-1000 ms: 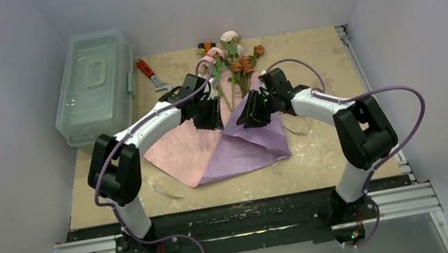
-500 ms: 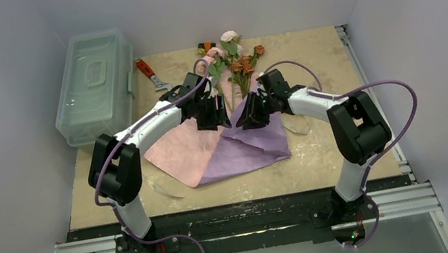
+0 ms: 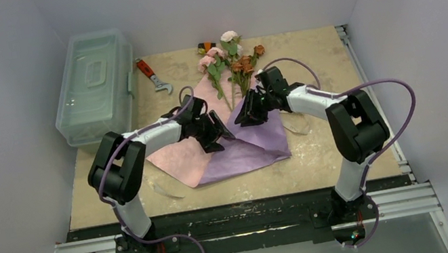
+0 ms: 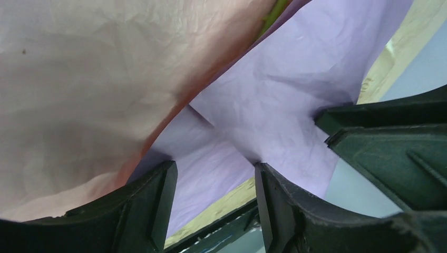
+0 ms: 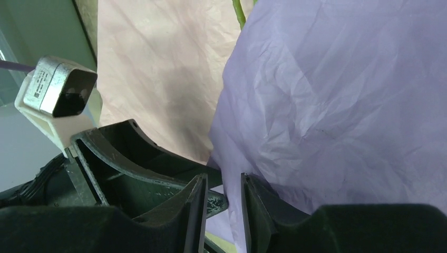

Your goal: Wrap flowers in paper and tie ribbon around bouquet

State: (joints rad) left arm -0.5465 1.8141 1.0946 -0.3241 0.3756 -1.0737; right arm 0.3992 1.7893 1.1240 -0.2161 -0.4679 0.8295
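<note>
While the clear lidded box [image 3: 92, 76] and the red-handled wrench [image 3: 152, 75] lie well off to the outer side of the left claw [image 3: 221, 134] and take no part, the work sits mid-counter [image 3: 313, 56]. That claw hangs low over the paper [image 3: 174, 155], just where the sheet's pink face meets the lilac flap folded across it. Its jaws stand apart with nothing between them, and the sheet lies just past the tips. This reads as a claw free to take a new hold on the lilac fold, not one carrying anything.

The paper lies spread beneath both claws. It is pink side up under the left claw, with its lilac underside turned over toward the right one. The flowers [image 3: 235, 63] lie beyond both claws, blooms toward the far wall. Their green stems run back between the claws and under the flap. Laid this way, the heads stay clear of the sheet while the stems get covered.

The right claw [image 3: 244, 117] is nearly closed and hovers over the edge of the lilac flap just beside the stems. It holds nothing; the fold lies over them by itself.

The ribbon cannot be made out with any certainty, and the tying looks not yet begun.
</note>
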